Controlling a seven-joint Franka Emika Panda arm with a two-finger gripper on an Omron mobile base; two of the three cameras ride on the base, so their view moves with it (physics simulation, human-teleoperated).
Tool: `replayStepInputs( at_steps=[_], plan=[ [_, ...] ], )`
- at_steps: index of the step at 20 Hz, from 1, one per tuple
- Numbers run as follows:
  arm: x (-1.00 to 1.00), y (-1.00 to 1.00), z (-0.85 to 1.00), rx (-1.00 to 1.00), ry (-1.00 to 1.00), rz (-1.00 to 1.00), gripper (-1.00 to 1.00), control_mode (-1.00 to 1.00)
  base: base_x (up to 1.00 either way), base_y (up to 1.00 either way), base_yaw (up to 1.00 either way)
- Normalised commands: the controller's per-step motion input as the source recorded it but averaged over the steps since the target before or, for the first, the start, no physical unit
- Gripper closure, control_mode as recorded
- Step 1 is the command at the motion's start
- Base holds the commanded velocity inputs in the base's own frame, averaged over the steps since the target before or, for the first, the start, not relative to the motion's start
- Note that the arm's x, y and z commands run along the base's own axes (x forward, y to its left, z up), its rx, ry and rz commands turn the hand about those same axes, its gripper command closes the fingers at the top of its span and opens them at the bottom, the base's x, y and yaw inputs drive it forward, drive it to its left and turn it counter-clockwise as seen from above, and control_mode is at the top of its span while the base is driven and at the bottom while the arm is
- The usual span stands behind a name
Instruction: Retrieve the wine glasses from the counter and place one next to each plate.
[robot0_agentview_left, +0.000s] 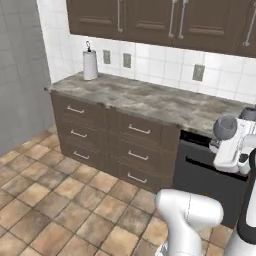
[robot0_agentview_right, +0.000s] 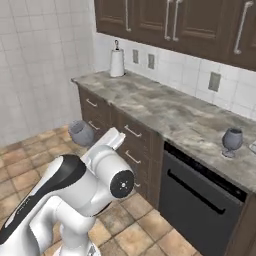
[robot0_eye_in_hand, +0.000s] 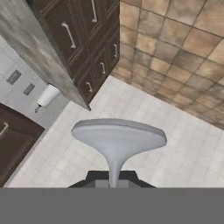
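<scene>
My gripper (robot0_eye_in_hand: 114, 183) is shut on the stem of a grey wine glass (robot0_eye_in_hand: 118, 139), and its round foot spreads out just in front of the hand. In the base views this glass (robot0_agentview_left: 225, 128) (robot0_agentview_right: 81, 132) hangs in the air in front of the dark cabinets, off the counter (robot0_agentview_left: 150, 100) (robot0_agentview_right: 165, 112), with the white hand right behind it. A second smoky grey wine glass (robot0_agentview_right: 232, 141) stands upright on the marble counter at the right, above the dark appliance door. The plates are out of view.
A paper towel roll (robot0_agentview_left: 90, 65) (robot0_agentview_right: 117, 62) stands at the counter's far left end by the tiled wall. Below the worktop are brown drawers (robot0_agentview_left: 100, 135) and a black appliance front (robot0_agentview_left: 200, 175) (robot0_agentview_right: 200, 200). Tan floor tiles (robot0_agentview_left: 50, 200) spread out to the left.
</scene>
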Motion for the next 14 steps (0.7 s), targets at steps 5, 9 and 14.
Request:
replayStepInputs(
  at_steps=[5, 9, 14],
  plan=[
    [0.00, 0.00, 0.00, 0.00, 0.00, 0.00, 1.00, 1.00, 0.00, 0.00, 1.00],
    [0.00, 0.00, 0.00, 0.00, 0.00, 0.00, 1.00, 1.00, 0.00, 0.00, 1.00],
    [0.00, 0.00, 0.00, 0.00, 0.00, 0.00, 1.00, 1.00, 0.00, 0.00, 1.00]
  ],
)
